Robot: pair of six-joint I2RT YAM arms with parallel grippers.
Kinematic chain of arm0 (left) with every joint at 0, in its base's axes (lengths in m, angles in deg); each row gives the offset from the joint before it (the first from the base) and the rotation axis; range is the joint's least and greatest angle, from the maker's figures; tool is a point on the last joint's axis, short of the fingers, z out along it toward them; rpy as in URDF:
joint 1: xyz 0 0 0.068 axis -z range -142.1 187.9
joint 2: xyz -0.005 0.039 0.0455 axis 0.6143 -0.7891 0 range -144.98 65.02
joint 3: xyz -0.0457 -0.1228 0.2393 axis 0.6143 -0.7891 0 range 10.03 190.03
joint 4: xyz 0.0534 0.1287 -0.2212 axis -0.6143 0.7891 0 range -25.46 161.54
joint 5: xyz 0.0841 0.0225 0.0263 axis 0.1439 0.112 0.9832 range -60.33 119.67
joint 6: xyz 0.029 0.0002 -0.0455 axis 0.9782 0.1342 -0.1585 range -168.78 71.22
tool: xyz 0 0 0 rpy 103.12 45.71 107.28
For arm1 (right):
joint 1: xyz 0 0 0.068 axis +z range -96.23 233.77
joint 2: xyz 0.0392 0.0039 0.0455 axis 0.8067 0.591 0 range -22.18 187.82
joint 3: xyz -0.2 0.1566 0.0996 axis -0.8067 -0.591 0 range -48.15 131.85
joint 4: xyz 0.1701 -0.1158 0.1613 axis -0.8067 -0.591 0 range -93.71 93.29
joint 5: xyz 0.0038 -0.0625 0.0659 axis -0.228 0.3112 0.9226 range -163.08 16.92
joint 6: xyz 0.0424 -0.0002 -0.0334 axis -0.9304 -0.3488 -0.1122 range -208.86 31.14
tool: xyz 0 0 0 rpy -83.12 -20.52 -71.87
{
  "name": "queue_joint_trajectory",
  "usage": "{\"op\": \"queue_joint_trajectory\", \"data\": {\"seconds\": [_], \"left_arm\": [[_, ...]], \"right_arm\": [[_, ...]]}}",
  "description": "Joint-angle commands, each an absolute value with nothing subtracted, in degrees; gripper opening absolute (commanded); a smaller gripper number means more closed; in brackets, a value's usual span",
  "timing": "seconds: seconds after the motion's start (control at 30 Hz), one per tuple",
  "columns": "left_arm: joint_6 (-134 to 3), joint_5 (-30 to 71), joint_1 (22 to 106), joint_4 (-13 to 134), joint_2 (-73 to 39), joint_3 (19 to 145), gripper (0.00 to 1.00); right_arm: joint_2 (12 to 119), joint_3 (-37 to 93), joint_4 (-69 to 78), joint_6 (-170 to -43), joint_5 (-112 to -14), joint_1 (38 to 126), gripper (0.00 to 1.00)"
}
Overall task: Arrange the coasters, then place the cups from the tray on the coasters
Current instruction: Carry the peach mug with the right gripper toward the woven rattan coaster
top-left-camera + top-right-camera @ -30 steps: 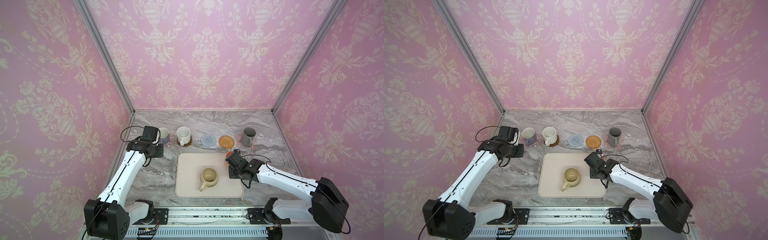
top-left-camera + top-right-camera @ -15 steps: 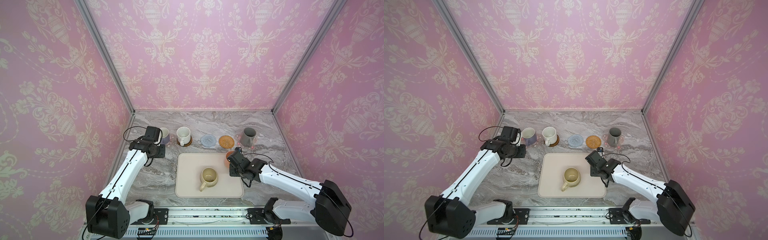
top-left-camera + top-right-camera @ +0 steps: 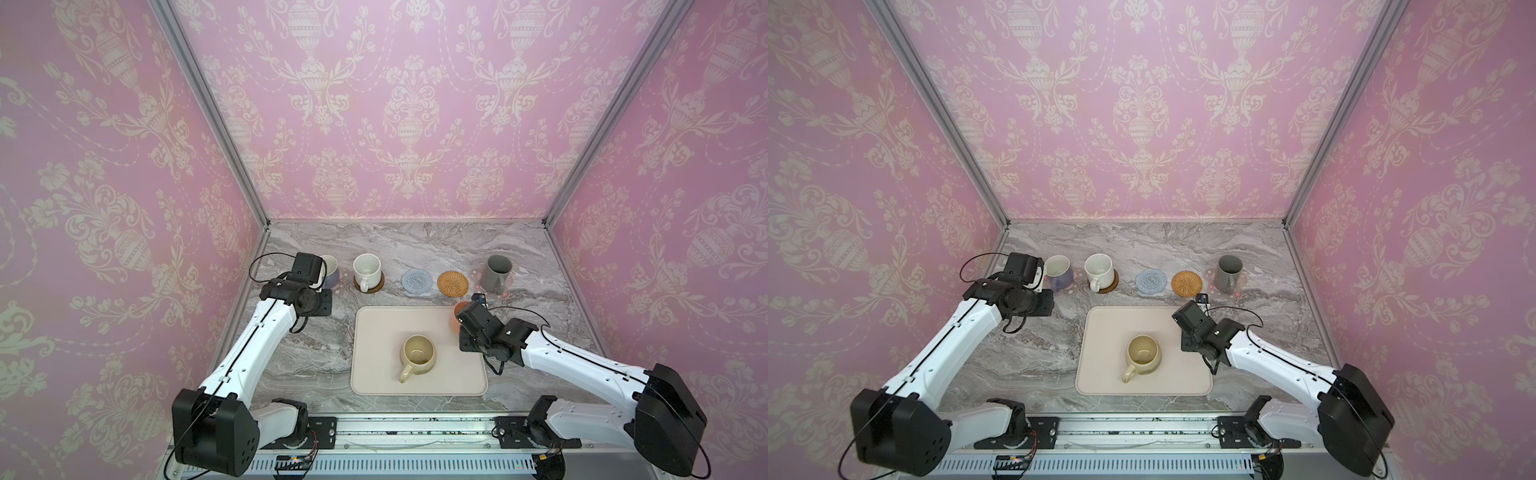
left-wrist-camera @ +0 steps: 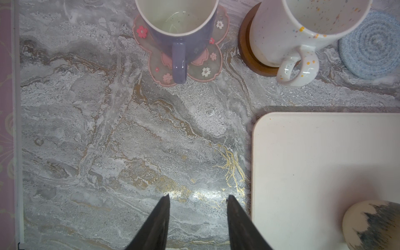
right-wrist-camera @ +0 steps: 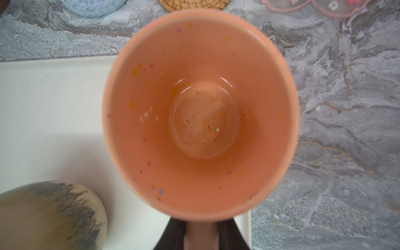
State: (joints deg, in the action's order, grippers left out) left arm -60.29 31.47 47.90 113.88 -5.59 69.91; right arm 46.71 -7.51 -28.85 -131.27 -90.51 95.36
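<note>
My right gripper (image 5: 200, 225) is shut on the handle of the peach-orange cup (image 5: 201, 112), which is at the far right corner of the beige tray (image 3: 374, 332). The cream-yellow cup (image 3: 417, 353) stands mid-tray. My left gripper (image 4: 198, 198) is open and empty over bare marble, short of the lavender cup (image 4: 179, 23) on its pink flower coaster (image 4: 207, 67). In the back row the white cup (image 3: 367, 270) sits on the brown wooden coaster (image 3: 376, 287). The blue-grey coaster (image 3: 417, 281) and the rattan coaster (image 3: 452, 284) lie bare. The grey cup (image 3: 494, 272) stands on the other pink coaster (image 3: 505, 289).
Pink patterned walls with metal corner posts (image 3: 257, 208) close in the marble table (image 3: 316, 357) on three sides. The arm bases sit on a rail (image 3: 399, 432) along the front edge. The left arm's wrist (image 3: 299, 291) hangs just in front of the lavender cup.
The right gripper's jaws have closed on the peach-orange cup's handle. The left gripper has shifted slightly to the right, still open near the lavender cup.
</note>
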Motion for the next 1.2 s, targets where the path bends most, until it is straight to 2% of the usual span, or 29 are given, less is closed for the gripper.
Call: {"op": "queue_joint_trajectory", "data": {"seconds": [0.0, 0.33, 0.63, 1.17], "left_arm": [[-61.4, 31.09, 48.45, 114.09, -5.95, 69.63, 0.46], [-61.58, 30.93, 49.13, 114.1, -6.82, 69.94, 0.46], [-62.14, 30.78, 49.67, 113.42, -6.85, 69.25, 0.46], [-63.72, 31.44, 50.81, 112.7, -5.7, 66.89, 0.46]], "right_arm": [[46.05, -8.52, -30.46, -132.27, -91.85, 94.99, 0.18], [45.38, -8.86, -30.53, -131.33, -91.03, 94.89, 0.0], [44.5, -9.39, -29.61, -129.83, -88.83, 94.87, 0.0], [41.9, -7.98, -29.53, -126.87, -90.72, 94.9, 0.0]]}}
